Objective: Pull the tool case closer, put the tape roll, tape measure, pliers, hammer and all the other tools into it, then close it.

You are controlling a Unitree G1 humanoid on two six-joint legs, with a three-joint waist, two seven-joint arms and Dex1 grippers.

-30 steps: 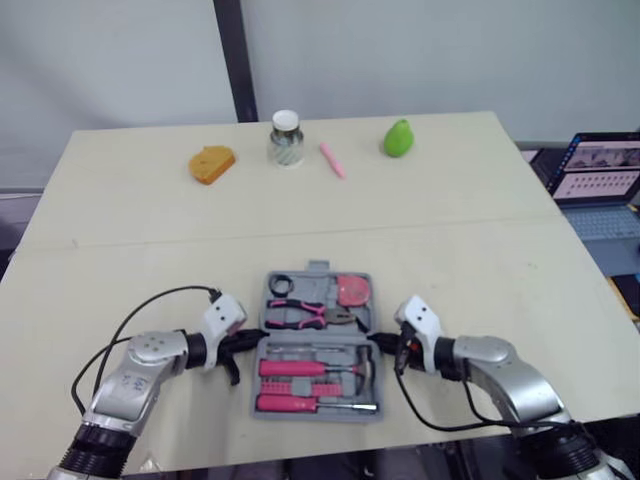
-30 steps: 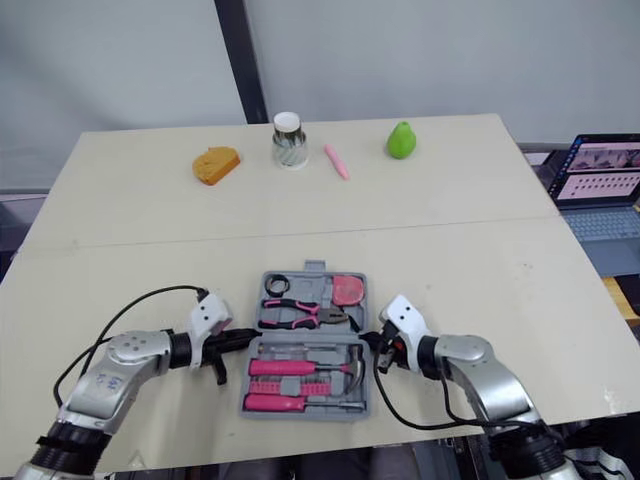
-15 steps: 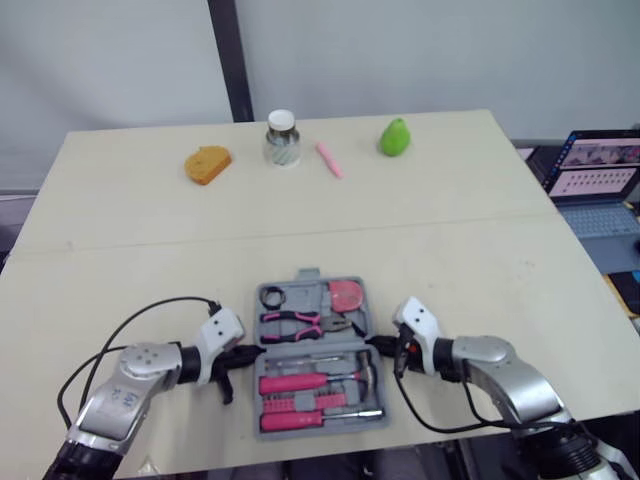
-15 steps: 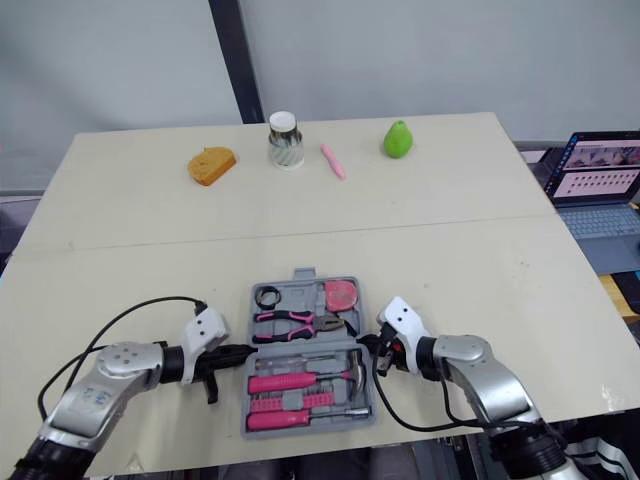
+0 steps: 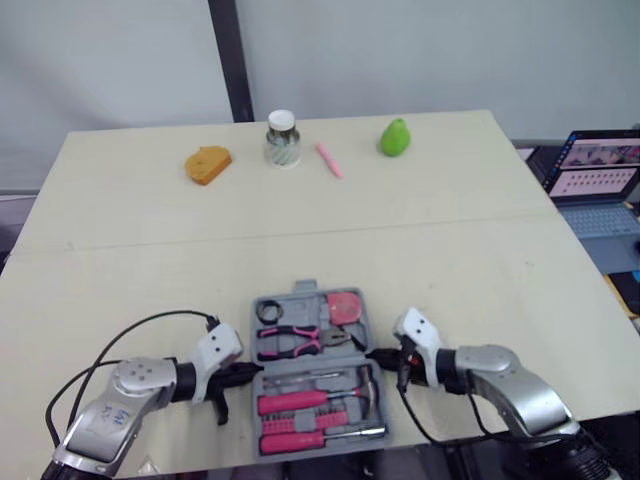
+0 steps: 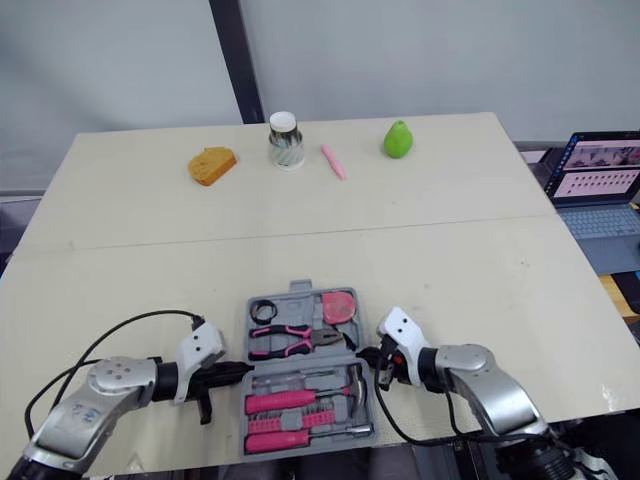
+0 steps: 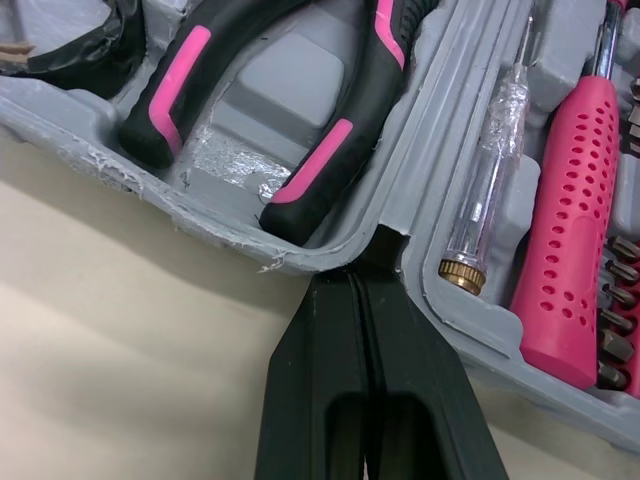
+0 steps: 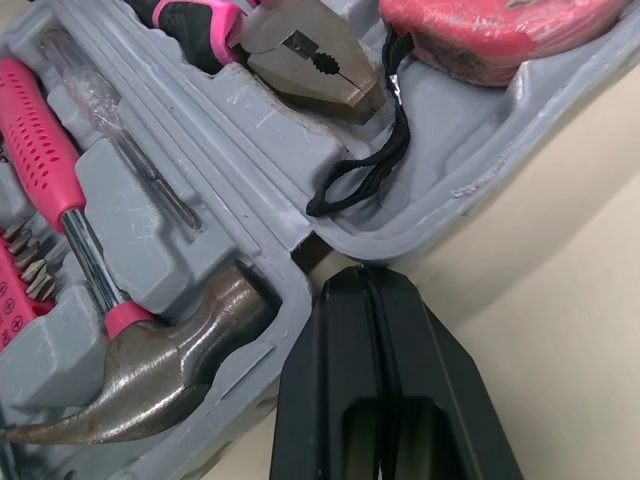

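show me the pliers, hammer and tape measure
pliers (image 7: pixel 318 165), left wrist view, pink stripe on one handle
hammer (image 8: pixel 165 372), right wrist view, steel head
tape measure (image 8: pixel 480 30), right wrist view, red body

Silver left arm (image 5: pixel 128 388) and silver right arm (image 5: pixel 497 364) angle inward, elbows out. The left black two-fingered gripper (image 7: pixel 365 280) has fingers pressed flat together; facing it, the right black two-fingered gripper (image 8: pixel 362 280) is pinched closed too.
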